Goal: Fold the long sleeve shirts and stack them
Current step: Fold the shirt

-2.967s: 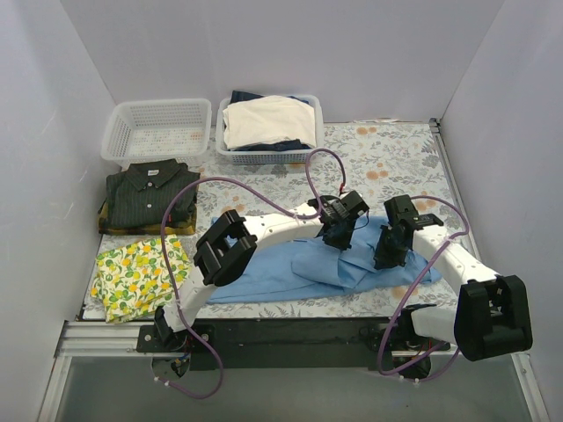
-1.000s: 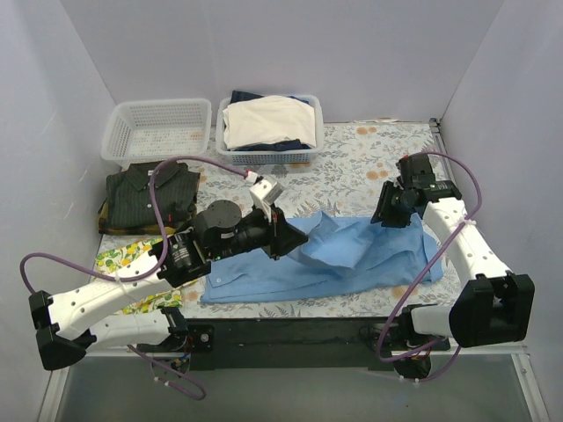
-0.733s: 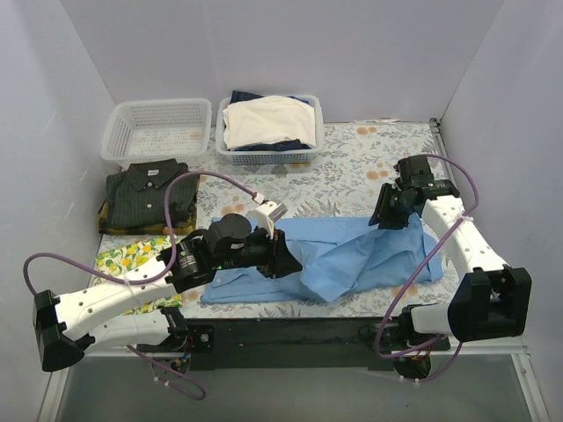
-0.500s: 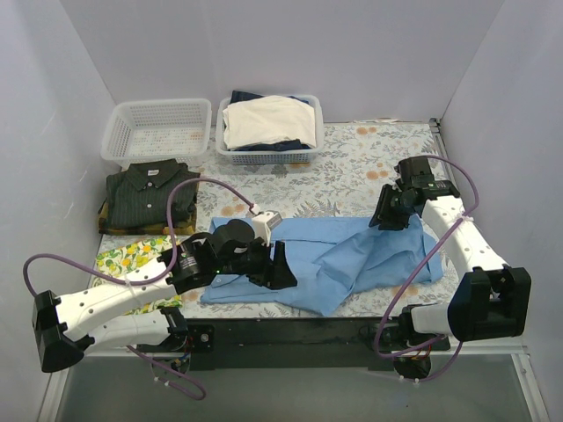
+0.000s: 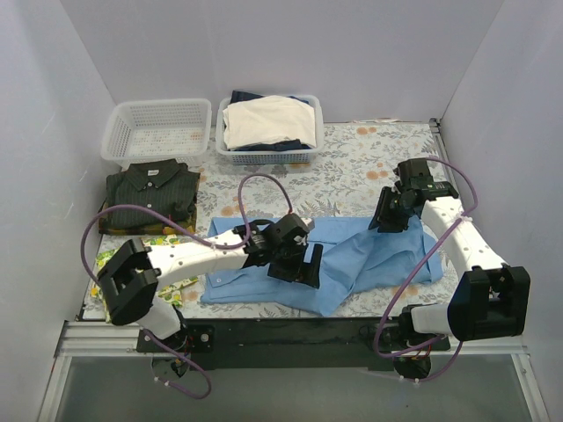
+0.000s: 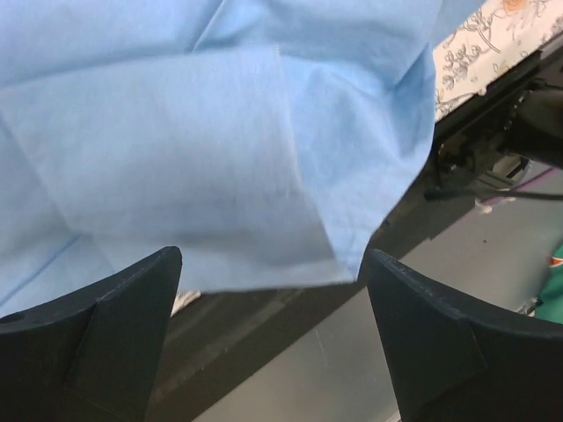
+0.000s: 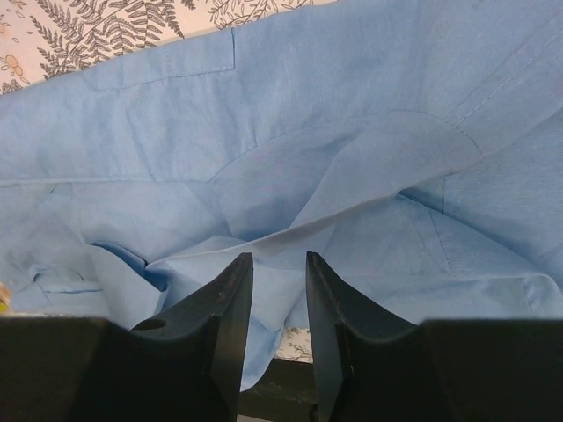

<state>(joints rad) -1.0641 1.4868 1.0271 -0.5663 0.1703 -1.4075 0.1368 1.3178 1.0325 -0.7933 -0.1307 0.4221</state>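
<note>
From my seat the nearest thing is the black rail [image 5: 290,332] along the table's near edge, where both arms are bolted. Just beyond it on the left lies the lemon-print cloth [image 5: 176,294], partly hidden under the left arm.

The light blue shirt [image 5: 369,259] is spread over the near middle of the floral tablecloth [image 5: 352,167], rumpled and part folded over itself, and one corner reaches the near edge (the left wrist camera shows that flap ending right at the dark rail). The left gripper [image 6: 271,264] is over the left half of this shirt with its fingers [image 6: 97,334] spread wide. Blue cloth shows between them, along with the dark rail and grey floor, and I see none of it caught.

Farther back and to the right, the right gripper [image 5: 390,215] sits at the shirt's far edge. In its own camera the fingers [image 7: 224,325] stand a narrow gap apart, pointing at a ridge of folds. I can see cloth and a sliver of table through the gap, so it is slightly parted and pinching nothing.

On the far left the dark pinstriped shirt [image 5: 149,195] lies folded flat, with its collar toward the back wall.

Behind it stands a white basket [image 5: 158,130]. Beside that, a second white basket [image 5: 264,156] holds a cream garment [image 5: 268,121] on top of darker cloth
</note>
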